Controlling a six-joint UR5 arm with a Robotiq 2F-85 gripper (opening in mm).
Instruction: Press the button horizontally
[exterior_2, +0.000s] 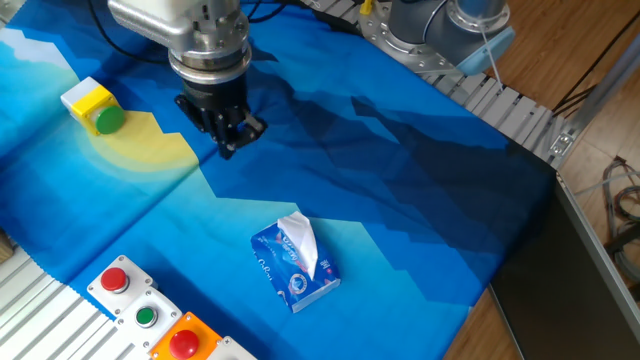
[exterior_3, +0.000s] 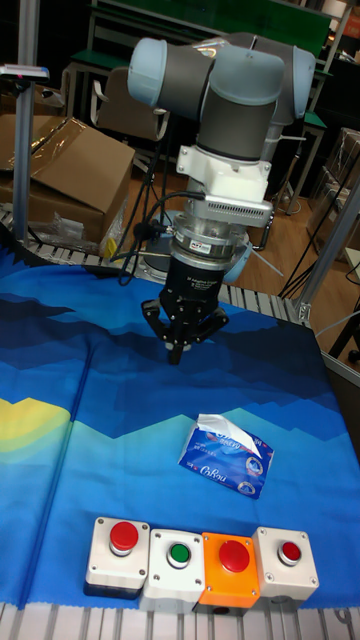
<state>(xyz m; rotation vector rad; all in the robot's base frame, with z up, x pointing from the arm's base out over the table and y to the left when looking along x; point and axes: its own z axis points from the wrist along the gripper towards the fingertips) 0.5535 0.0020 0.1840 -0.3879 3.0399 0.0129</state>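
The button (exterior_2: 109, 120) is a round green cap facing sideways out of a small yellow box (exterior_2: 86, 98). It sits on the blue cloth at the far left of the fixed view, and the tall fixed view does not show it. My gripper (exterior_2: 229, 148) hangs well above the cloth to the right of the button, roughly a hand's width away. Its fingertips (exterior_3: 176, 350) meet in a point, shut on nothing.
A blue tissue pack (exterior_2: 295, 265) lies mid-cloth, nearer the front than the gripper (exterior_3: 225, 455). Along the front edge stands a row of button boxes: red in white (exterior_2: 115, 280), green in white (exterior_2: 146, 317), red in orange (exterior_2: 183, 343), and another red in white (exterior_3: 290, 552).
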